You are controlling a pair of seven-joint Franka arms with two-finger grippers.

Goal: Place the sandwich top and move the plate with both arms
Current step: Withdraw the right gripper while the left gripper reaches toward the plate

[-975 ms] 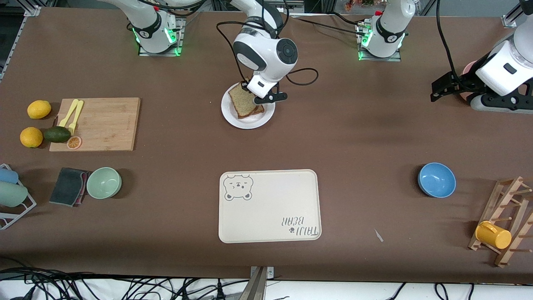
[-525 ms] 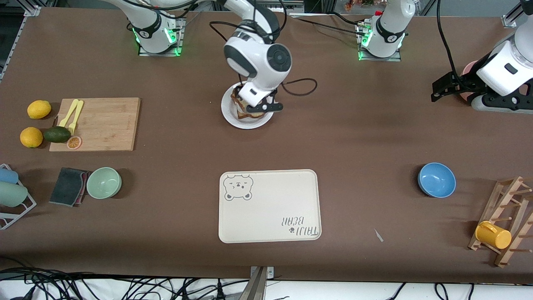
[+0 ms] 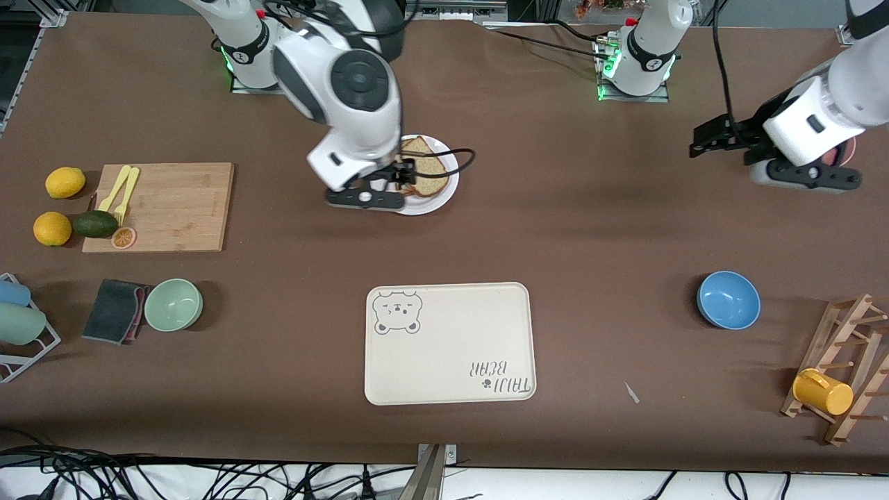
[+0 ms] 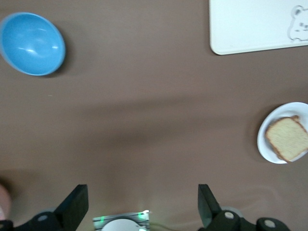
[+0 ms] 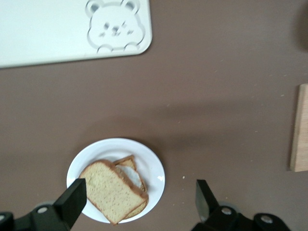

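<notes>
Sandwich top released onto plate; right arm backing off.

Right claw (image 3: 389,182), clamped on the sandwich top (image 3: 425,167) a second ago, now stands open and empty, lifted and shifted to the plate (image 3: 450,189) edge nearer the cutting board (image 3: 173,205). Slice rests slightly askew on the lower slice, on the plate, farther from the front camera than the bear tray (image 3: 448,344). Left claw (image 3: 715,139) open, empty, high over the left arm's end of the bench, edging inward. Placement looks done; plate move next.

Cream tray (image 3: 450,344) showing printed words "TAIJI BEAR", upside down, lower centre of front view; bear face drawing showing at tray's upper left corner.
</notes>
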